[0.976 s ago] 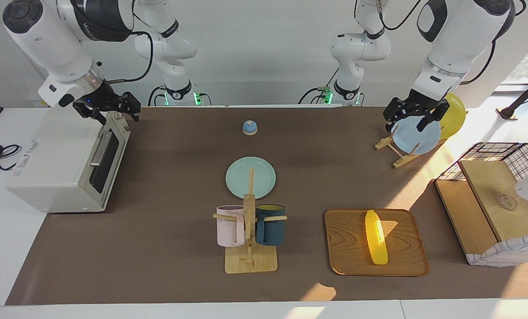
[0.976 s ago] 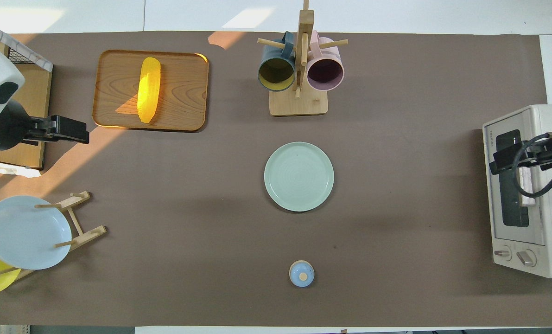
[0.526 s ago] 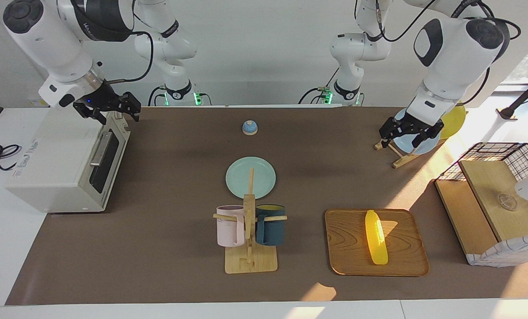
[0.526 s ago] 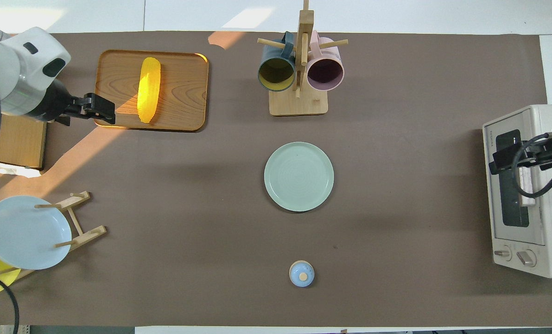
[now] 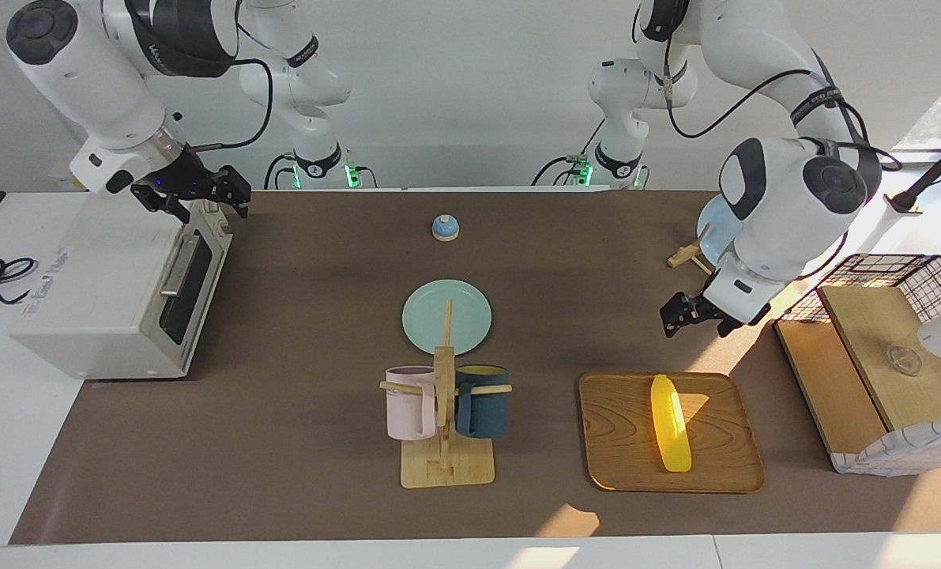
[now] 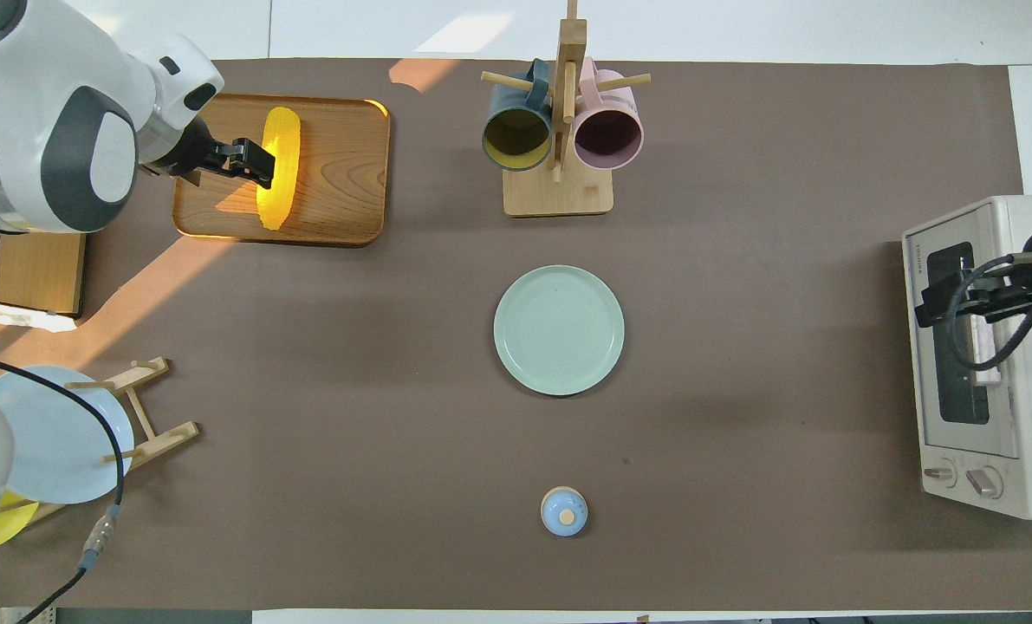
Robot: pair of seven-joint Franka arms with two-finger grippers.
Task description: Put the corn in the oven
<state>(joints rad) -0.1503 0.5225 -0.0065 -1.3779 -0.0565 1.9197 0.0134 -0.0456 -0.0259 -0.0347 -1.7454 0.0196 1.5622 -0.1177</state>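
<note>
Left hand [image 5: 691, 316] hangs released over the wooden tray [image 5: 620, 442], where the corn [image 5: 670, 423] lies; right hand [image 5: 193, 194] waits at the oven [image 5: 99, 292], door shut, grip state unreadable. Risk: the smooth, tapered, glossy cob could roll or squirt from the fingers (a crosswise pinch looks safest).

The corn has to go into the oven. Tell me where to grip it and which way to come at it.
Grip the corn around its middle, coming straight down from above with the fingers across its narrow width. It lies flat and alone on the wooden tray, its long axis running toward and away from the robots, so both long sides are free. The left gripper hangs in the air above the tray's near edge, best placed.
</note>
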